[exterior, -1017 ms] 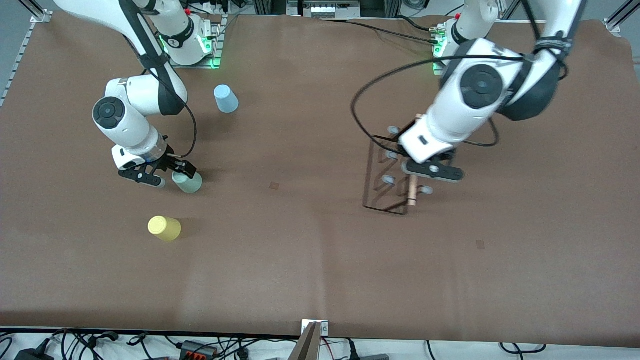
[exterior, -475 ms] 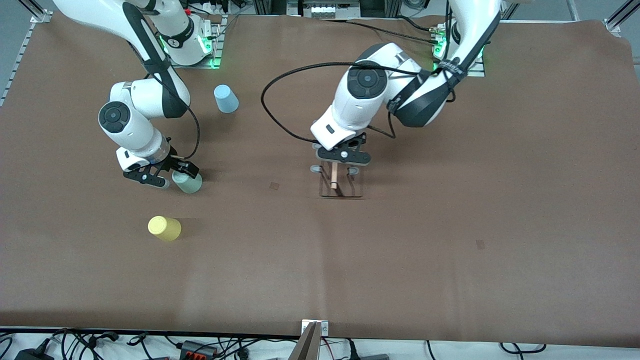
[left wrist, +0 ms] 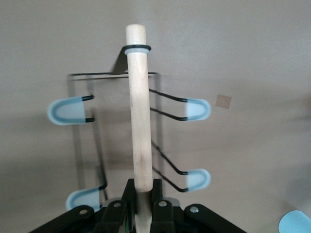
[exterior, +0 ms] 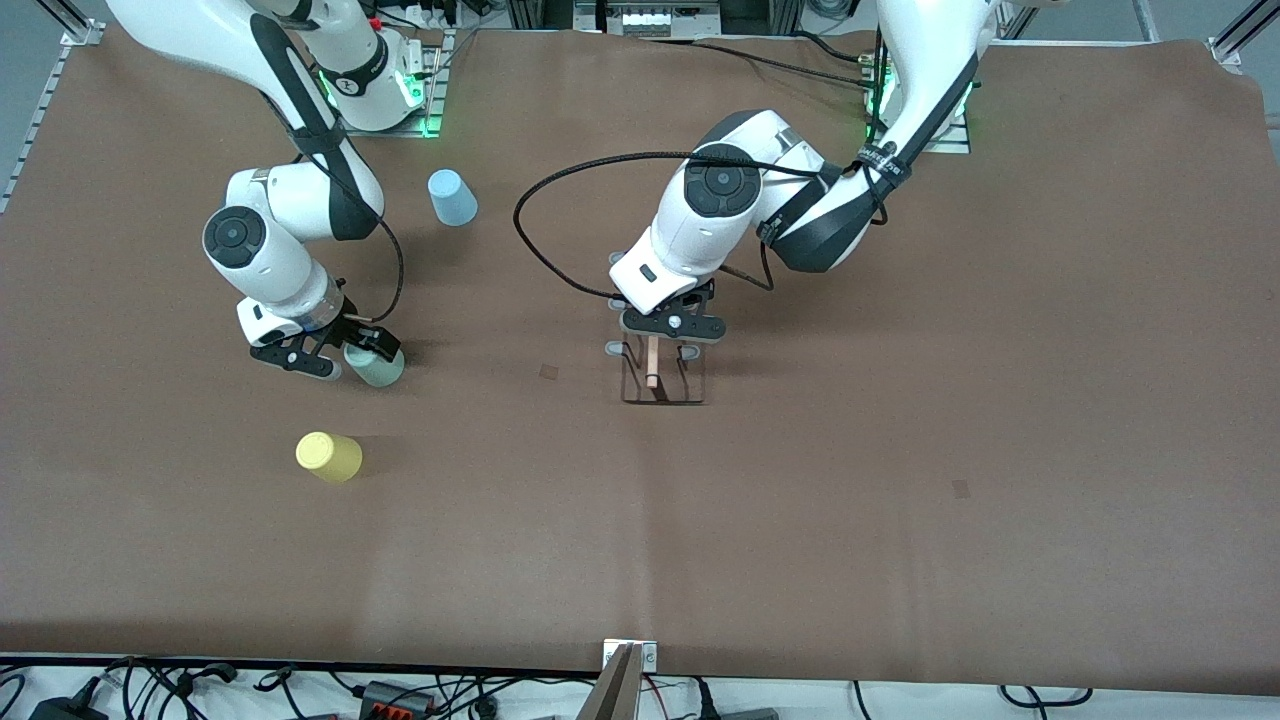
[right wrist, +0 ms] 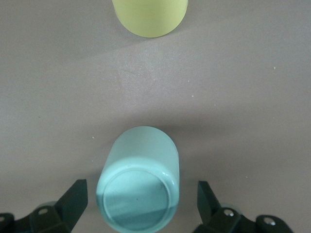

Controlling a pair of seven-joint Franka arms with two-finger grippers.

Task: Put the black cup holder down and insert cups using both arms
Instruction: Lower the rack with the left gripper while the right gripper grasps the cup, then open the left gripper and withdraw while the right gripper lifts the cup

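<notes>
Two jobs are being handled: the rack (exterior: pixel 660 380), near the counter (exterior: pixel 900 550) middle, is being gripped by its wooden rod (left wrist: pixel 140 121) in the left pincer (exterior: pixel 671 326) and should be lowered level; the right pincer (exterior: pixel 325 352), spread wide, is being positioned around the upside-down mint cup (right wrist: pixel 138 187).

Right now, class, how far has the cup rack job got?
Done: nothing yet. In hand: the left gripper grips the black wire cup holder by its wooden rod, mid-table; the open right gripper straddles the mint green plastic cup. Left: the rack's release and all cups, including yellow and light blue.
</notes>
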